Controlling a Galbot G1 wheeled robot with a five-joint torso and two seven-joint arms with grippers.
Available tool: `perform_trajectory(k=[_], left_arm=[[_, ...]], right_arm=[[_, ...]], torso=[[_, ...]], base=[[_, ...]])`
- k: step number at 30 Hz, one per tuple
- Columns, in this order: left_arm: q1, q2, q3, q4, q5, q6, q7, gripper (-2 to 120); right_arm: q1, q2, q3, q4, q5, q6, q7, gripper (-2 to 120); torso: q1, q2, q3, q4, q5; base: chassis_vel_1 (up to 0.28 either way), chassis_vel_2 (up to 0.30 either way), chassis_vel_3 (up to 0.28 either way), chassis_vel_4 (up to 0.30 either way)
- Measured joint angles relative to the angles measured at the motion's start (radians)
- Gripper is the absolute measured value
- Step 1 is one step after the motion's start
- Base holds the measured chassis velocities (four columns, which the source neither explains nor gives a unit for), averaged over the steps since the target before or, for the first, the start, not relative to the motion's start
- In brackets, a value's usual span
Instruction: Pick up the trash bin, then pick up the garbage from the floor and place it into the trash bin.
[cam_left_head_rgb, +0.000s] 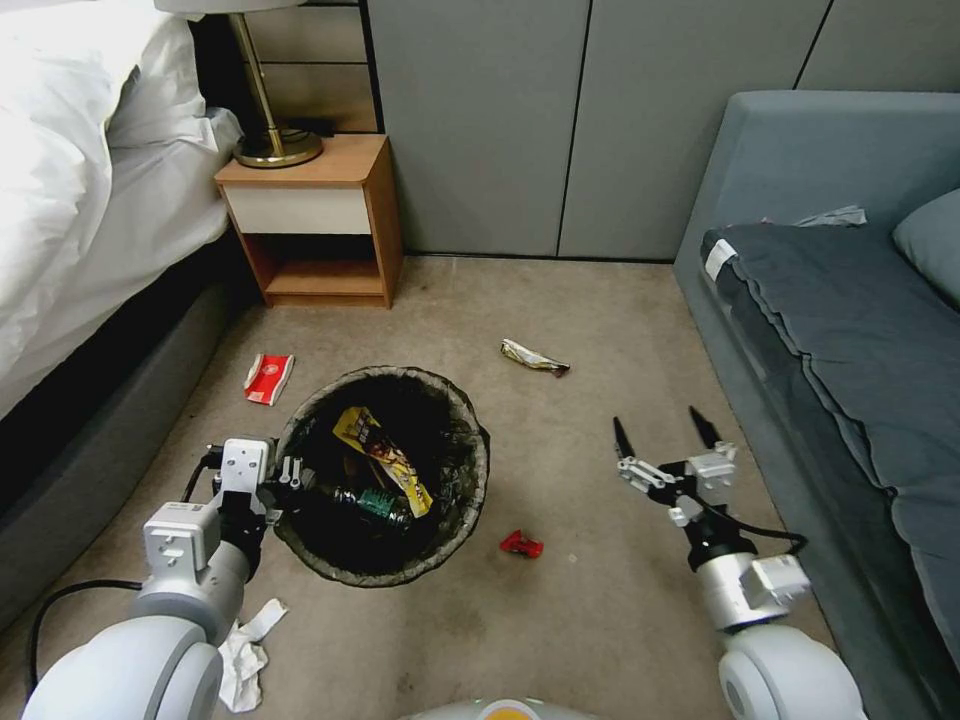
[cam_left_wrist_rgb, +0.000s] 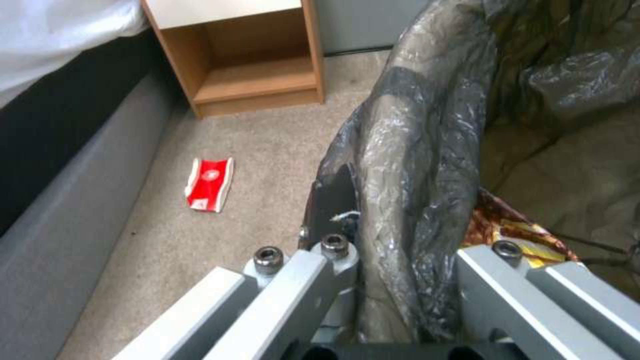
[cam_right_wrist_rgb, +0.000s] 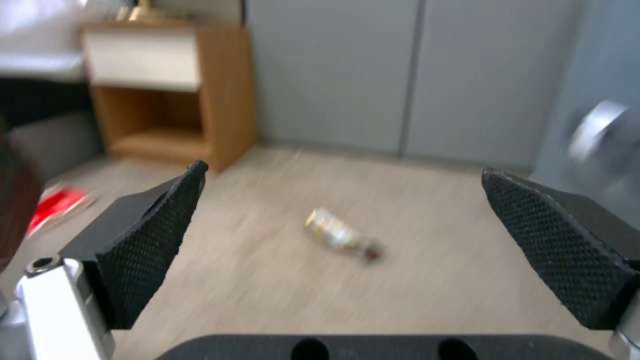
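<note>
left gripper (cam_left_head_rgb: 285, 478) clamped on trash bin (cam_left_head_rgb: 455, 490) rim, left side, liner pinched. right gripper (cam_left_head_rgb: 665, 432) wide open, empty, facing yellow wrapper (cam_left_head_rgb: 534, 357) on carpet beyond. advice: approach low, straddle wrapper, keep bin level.

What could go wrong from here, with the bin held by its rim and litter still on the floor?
The left gripper is shut on the trash bin at one edge of the rim only, partly on loose bag liner, so the bin could tilt or slip. If it tips, the yellow wrapper and bottle inside may spill. The open right gripper has the wrapper on the carpet ahead; flat on the floor, it could slide away from the fingers.
</note>
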Motion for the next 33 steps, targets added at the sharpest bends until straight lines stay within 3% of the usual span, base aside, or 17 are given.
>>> perform_trajectory(k=[6,22,28,33], left_arm=[[0.001,0.001,0.001,0.0,-0.018,0.007,-0.001,1],[-0.002,0.002,0.008,0.0,-0.036,0.016,-0.005,1],[-0.006,0.004,0.009,0.0,-0.038,0.016,-0.005,1],[-0.012,0.006,0.009,0.0,-0.04,0.016,-0.005,1]], right_arm=[[0.083,-0.013,-0.049,-0.117,0.02,-0.087,-0.075,100],[0.288,-0.007,-0.173,-0.418,-0.029,-0.144,-0.152,100],[0.34,0.006,-0.196,-0.521,-0.061,-0.113,-0.181,100],[0.387,0.019,-0.207,-0.632,-0.097,0.005,-0.233,100]], torso=[[0.0,0.0,0.0,0.0,0.0001],[0.0,0.0,0.0,0.0,0.0],[0.0,0.0,0.0,0.0,0.0],[0.0,0.0,0.0,0.0001,0.0]], base=[[0.0,0.0,0.0,0.0],[0.0,0.0,0.0,0.0],[0.0,0.0,0.0,0.0],[0.0,0.0,0.0,0.0]])
